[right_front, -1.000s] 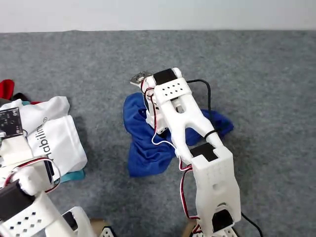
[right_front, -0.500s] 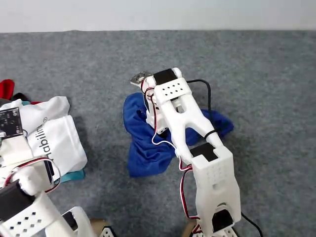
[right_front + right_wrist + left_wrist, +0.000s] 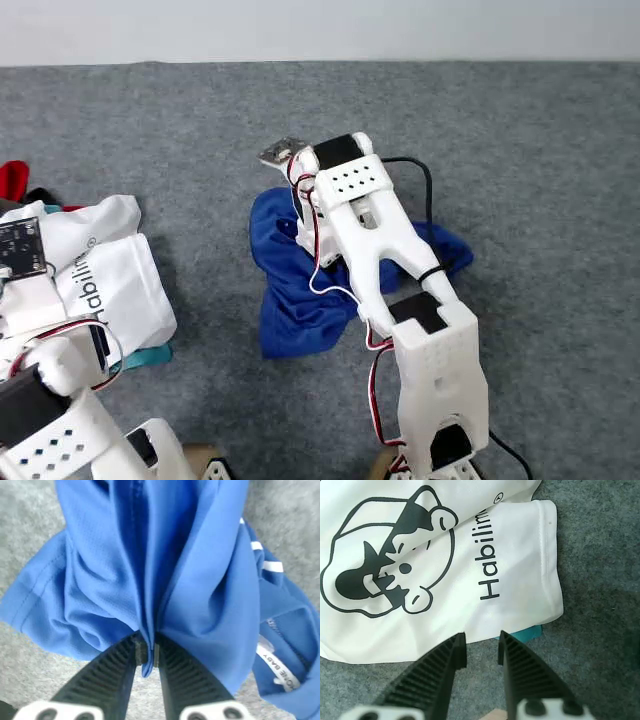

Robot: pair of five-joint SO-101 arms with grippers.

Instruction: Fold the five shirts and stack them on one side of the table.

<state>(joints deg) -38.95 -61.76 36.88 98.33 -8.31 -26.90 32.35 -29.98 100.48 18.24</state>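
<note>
A crumpled blue shirt (image 3: 290, 290) lies in the middle of the grey table, partly under the right arm. My right gripper (image 3: 146, 656) is shut on a pinched fold of this blue shirt (image 3: 175, 570), which hangs bunched from the fingers. At the left edge a folded white shirt (image 3: 110, 275) with a black print tops a stack; a teal shirt (image 3: 150, 355) peeks out beneath it. My left gripper (image 3: 481, 650) hovers just above the white shirt (image 3: 420, 565), its fingers slightly apart and holding nothing.
Red and dark cloth (image 3: 15, 182) shows at the far left edge behind the stack. Grey carpet-like table surface (image 3: 540, 160) stretches open to the right and back. A black cable (image 3: 420, 185) loops beside the right arm.
The right arm's wrist has shifted slightly up and back, lifting the pinched blue shirt a little. The left arm has kept still.
</note>
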